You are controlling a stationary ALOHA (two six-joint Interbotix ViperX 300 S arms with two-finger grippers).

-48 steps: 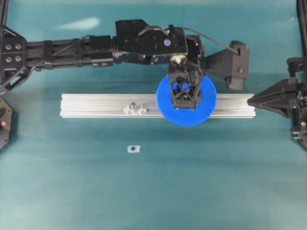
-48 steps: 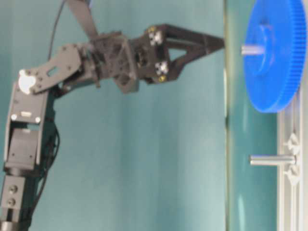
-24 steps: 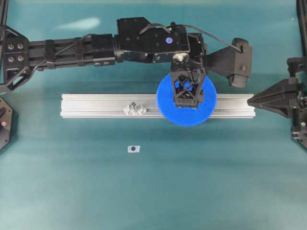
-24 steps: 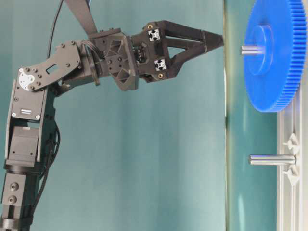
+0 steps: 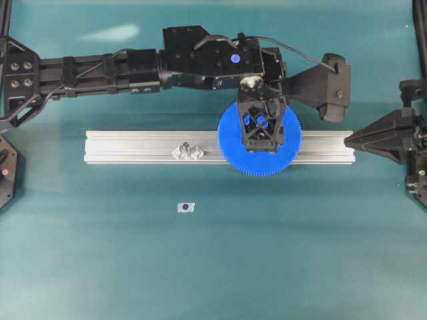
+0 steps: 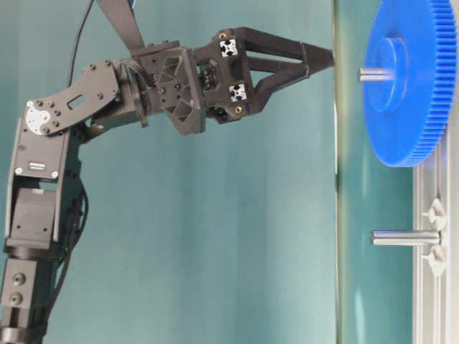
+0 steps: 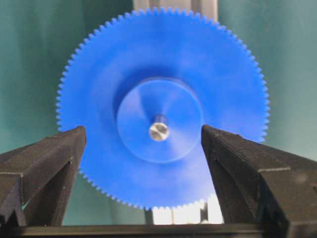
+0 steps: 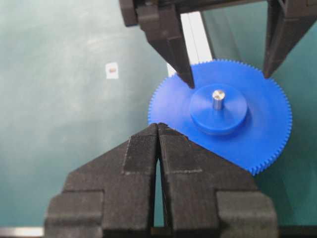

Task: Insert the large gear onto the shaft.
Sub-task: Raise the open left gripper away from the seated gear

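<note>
The large gear (image 5: 235, 151) lies flat on the aluminium rail (image 5: 133, 147), seated on the shaft. The shaft's tip sticks up through the hub in the left wrist view (image 7: 159, 131), the right wrist view (image 8: 218, 97) and the table-level view (image 6: 373, 73). My left gripper (image 5: 261, 130) hangs open just above the gear (image 7: 163, 64). Its fingers (image 7: 54, 158) flank the hub without touching it, and it is empty. It also shows in the table-level view (image 6: 323, 61). My right gripper (image 5: 348, 140) is shut and empty at the rail's right end, pointing at the gear (image 8: 267, 129).
A shorter metal pin with diamond mounts (image 5: 189, 151) stands on the rail left of the gear; it also shows in the table-level view (image 6: 405, 238). A small white tag (image 5: 186, 207) lies on the teal table in front of the rail.
My open left gripper has shifted slightly above the gear. The gear stays on the shaft. The right arm has not moved.
</note>
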